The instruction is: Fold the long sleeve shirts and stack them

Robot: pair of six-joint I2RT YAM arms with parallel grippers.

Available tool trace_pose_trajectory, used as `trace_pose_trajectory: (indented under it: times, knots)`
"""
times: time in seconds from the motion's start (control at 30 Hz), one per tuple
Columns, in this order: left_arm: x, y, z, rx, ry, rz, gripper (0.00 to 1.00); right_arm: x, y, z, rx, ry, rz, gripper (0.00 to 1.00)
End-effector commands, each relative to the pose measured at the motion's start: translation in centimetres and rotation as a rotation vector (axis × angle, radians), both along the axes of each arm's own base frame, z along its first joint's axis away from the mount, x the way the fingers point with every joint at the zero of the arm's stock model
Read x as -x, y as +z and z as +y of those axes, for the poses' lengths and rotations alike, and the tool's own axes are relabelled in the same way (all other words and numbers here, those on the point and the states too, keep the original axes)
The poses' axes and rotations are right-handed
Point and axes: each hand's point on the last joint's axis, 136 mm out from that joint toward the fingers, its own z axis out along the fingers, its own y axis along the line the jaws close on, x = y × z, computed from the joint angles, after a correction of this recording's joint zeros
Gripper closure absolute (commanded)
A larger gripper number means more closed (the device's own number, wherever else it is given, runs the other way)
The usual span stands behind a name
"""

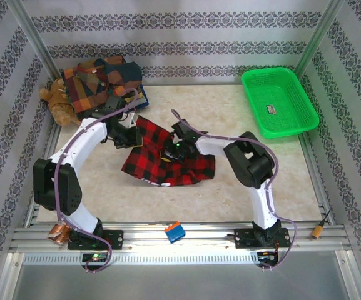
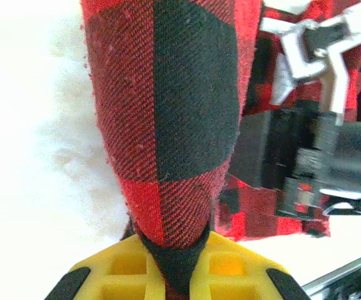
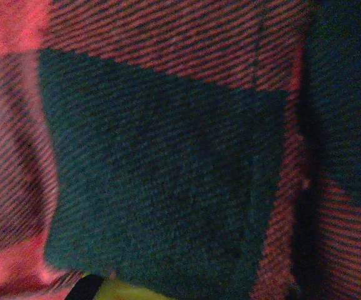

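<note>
The left fingers [image 2: 171,269] are clenched on a raised fold of the red-and-black shirt [image 2: 167,125]; the right fingers [image 1: 169,152] are shut against its middle. The shirt is spread on the bench [image 1: 218,106], long axis crosswise, between both arms; the folded stack [image 1: 102,78] lies nearer the left arm.

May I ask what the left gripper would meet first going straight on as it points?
The red-and-black shirt pinched in the left gripper itself; behind it, probably the table, though depth is unclear.
</note>
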Motion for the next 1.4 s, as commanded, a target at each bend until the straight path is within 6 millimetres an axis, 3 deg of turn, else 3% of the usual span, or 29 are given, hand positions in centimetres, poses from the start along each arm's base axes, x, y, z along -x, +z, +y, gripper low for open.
trace_pose_trajectory:
  times: [0.0, 0.17, 0.27, 0.37, 0.7, 0.97, 1.23, 1.37]
  knots:
    - [1.5, 3.5, 2.2, -0.126, -0.050, -0.030, 1.00, -1.0, -1.9, 2.5, -0.012, -0.119, 0.104, 0.94]
    - [1.2, 5.0, 1.6, -0.160, -0.081, -0.043, 1.00, -2.9, -0.1, 7.0, -0.109, -0.157, 0.146, 0.89]
    - [1.1, 4.9, 0.9, -0.214, -0.113, -0.040, 1.00, -3.4, 0.1, 7.9, -0.129, -0.167, 0.178, 0.85]
    - [0.8, 4.8, -0.3, -0.232, -0.134, -0.035, 1.00, -3.7, 0.3, 7.4, -0.126, -0.174, 0.173, 0.80]
    - [1.6, 1.0, -2.2, -0.388, -0.237, 0.027, 1.00, -5.0, 2.5, 0.3, -0.060, -0.194, 0.102, 0.53]
    - [1.6, 0.0, -4.6, -0.424, -0.283, 0.023, 1.00, -5.7, 4.6, -4.1, -0.043, -0.209, 0.076, 0.44]
    - [0.8, 1.0, -2.0, -0.482, -0.230, 0.008, 1.00, -4.4, 6.0, -8.5, 0.059, -0.144, 0.060, 0.42]
    - [0.9, 1.7, -1.1, -0.520, -0.255, 0.006, 1.00, -4.2, 6.5, -11.9, 0.133, -0.149, 0.013, 0.40]
